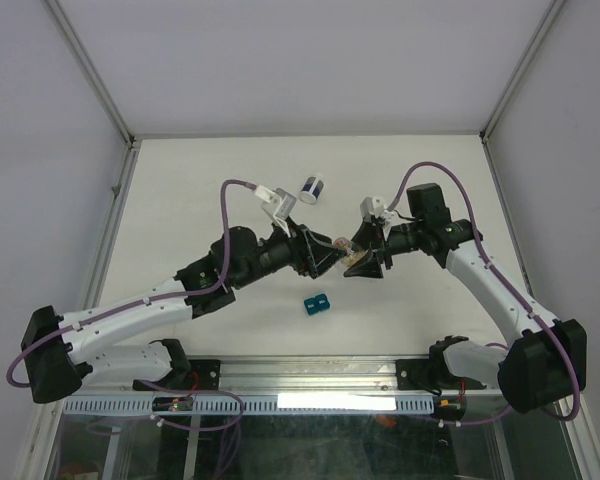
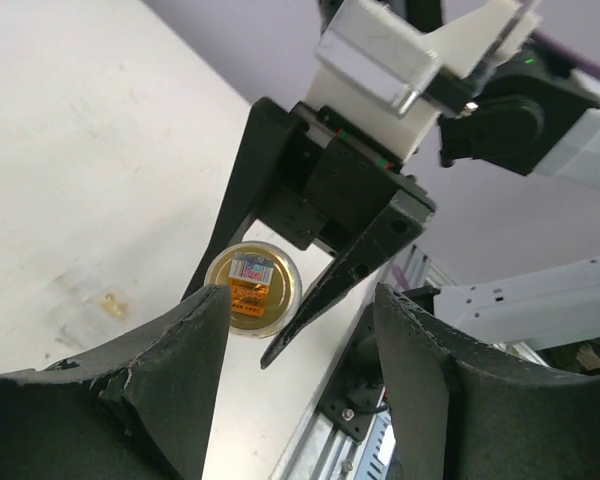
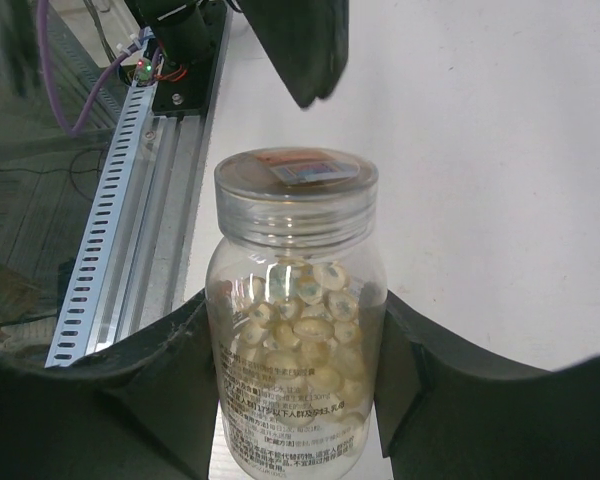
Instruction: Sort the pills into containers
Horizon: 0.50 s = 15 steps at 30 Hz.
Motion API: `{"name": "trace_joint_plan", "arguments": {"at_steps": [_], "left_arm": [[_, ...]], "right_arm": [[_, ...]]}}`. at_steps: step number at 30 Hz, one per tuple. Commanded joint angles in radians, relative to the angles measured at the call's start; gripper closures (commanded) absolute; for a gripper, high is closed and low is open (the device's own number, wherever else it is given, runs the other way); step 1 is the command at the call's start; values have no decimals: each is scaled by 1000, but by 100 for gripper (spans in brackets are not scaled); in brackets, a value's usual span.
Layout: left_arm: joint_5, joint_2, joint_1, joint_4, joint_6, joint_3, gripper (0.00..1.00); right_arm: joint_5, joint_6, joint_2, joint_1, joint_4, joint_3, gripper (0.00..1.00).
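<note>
Surroundings: a white jar with a dark-blue band (image 1: 312,188) lies on the counter (image 1: 210,190) beyond the two arms, well apart from them. A small teal block (image 1: 315,302) sits on the counter nearer the bases, just below the point where the arms meet. A slotted metal rail (image 3: 110,200) runs along the counter's near edge.

Obstruction: the left fingers (image 2: 160,390) are spread wide and face the right arm head-on. One of their dark tips shows in the right wrist view just past the lid (image 3: 295,180). Bare counter is visible between tip and lid, so they are not touching.

Task item: a clear plastic bottle (image 3: 295,380) with printed text on its wall is pinched at mid-body by the right fingers (image 3: 160,400), one pad on each side. It is held between the two arms, above the middle of the counter. The pills (image 3: 305,330) are piled in its lower half. They look pale cream from the right wrist view.

Orientation: the bottle's long axis runs straight out between the right fingers. The lid end, which carries a small sticker (image 3: 310,168), points at the left arm, and the left wrist camera sees it almost end-on. The bottle's base is out of view.
</note>
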Motion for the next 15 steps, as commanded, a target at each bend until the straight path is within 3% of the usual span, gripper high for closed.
{"name": "trace_joint_plan", "arguments": {"at_steps": [1, 15], "left_arm": [[-133, 58, -36, -193, 10, 107, 40], [-103, 139, -40, -228, 49, 190, 42]], "right_arm": [[-14, -6, 2, -3, 32, 47, 100], [-12, -10, 0, -4, 29, 48, 100]]}}
